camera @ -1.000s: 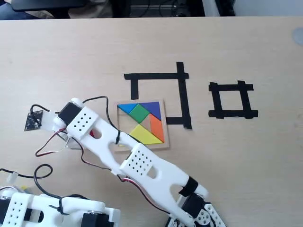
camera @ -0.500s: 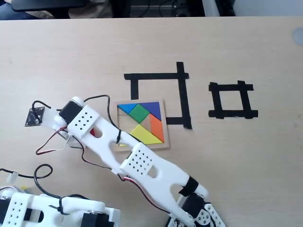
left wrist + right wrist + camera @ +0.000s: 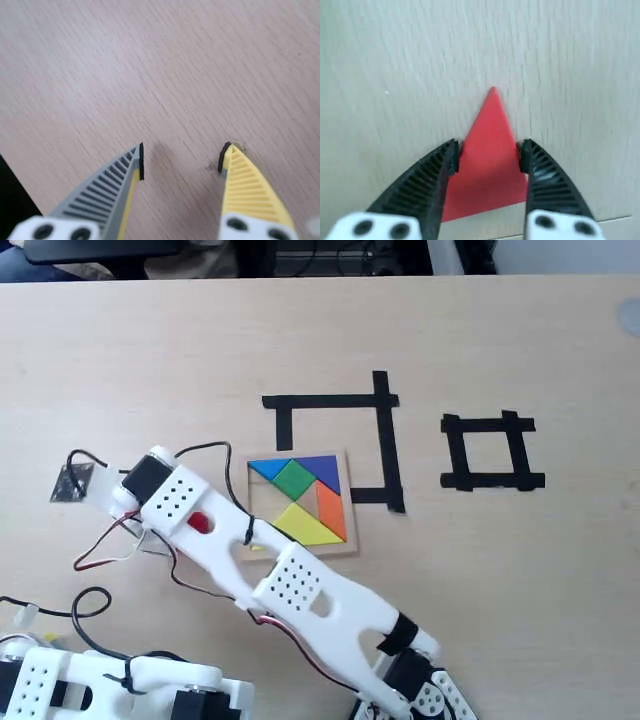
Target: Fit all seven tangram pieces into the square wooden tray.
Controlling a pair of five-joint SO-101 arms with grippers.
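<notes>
Where red triangle (image 3: 487, 172) sits, right hand (image 3: 489, 150) grips it.

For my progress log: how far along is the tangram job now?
Done: blue, green, orange and yellow pieces lie in the tray. In hand: the right gripper pinches the red triangle on the table. Remaining: seating it in the tray.

One tray (image 3: 352, 548), one red triangle (image 3: 487, 165), two arms (image 3: 300, 585) (image 3: 130, 680).
</notes>
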